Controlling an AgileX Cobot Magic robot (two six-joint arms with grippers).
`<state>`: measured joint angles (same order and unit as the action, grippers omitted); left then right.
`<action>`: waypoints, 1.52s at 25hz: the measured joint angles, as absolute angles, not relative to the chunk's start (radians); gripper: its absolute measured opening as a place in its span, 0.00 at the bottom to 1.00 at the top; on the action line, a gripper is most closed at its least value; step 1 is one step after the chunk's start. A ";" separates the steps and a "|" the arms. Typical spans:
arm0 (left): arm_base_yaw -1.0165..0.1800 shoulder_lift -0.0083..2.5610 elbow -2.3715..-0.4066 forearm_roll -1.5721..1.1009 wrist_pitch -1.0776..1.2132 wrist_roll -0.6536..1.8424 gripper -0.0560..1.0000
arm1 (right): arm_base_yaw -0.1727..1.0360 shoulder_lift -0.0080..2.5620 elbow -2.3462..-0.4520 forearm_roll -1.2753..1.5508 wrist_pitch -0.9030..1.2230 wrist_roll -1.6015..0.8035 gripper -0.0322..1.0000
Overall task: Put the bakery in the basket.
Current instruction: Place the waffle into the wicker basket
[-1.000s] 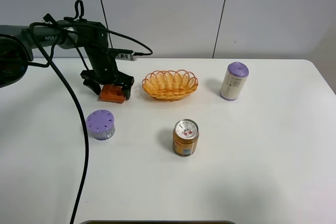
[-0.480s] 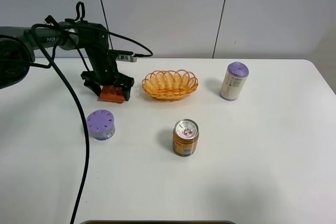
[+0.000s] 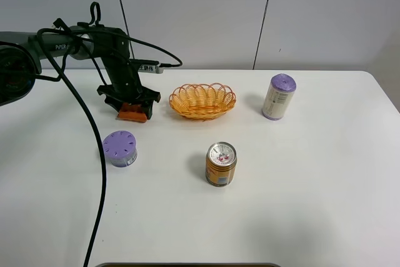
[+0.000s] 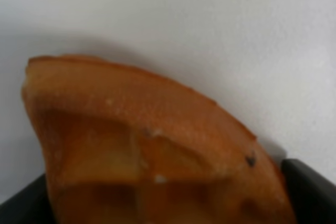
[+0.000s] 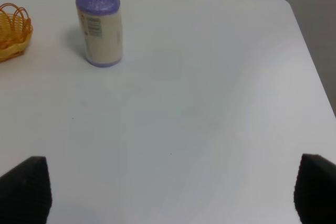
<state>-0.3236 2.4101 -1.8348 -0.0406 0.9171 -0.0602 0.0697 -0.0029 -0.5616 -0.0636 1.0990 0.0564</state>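
Beside the basket (image 3: 202, 100), left jaws clamp the bakery (image 3: 132, 113); purple-lidded tub (image 3: 119, 147) near; right jaws apart.

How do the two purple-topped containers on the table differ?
The purple-lidded tub is short and squat; the purple-capped canister is tall and slim. The tub stands front left, the canister back right. The canister's body is cream with print; the tub's looks pale grey. Both stand upright.

The matte black, jointed left arm (image 3: 112, 42) is bearing small white lettering on its upper link. Thin black cables (image 3: 104, 179) are looping above it and hanging below. The black left gripper (image 3: 130, 104) and right gripper (image 5: 168, 192) are showing blunt, dark fingertips (image 5: 23, 190) in both wrist views.
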 joint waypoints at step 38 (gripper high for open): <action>-0.326 2.217 -1.835 -0.055 1.004 -0.061 0.74 | 0.070 -0.003 -0.562 -0.064 1.099 0.056 0.92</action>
<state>-0.3256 2.2175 -1.8348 -0.0549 1.0036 -0.0609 0.0697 -0.0029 -0.5616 -0.0636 1.0990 0.0564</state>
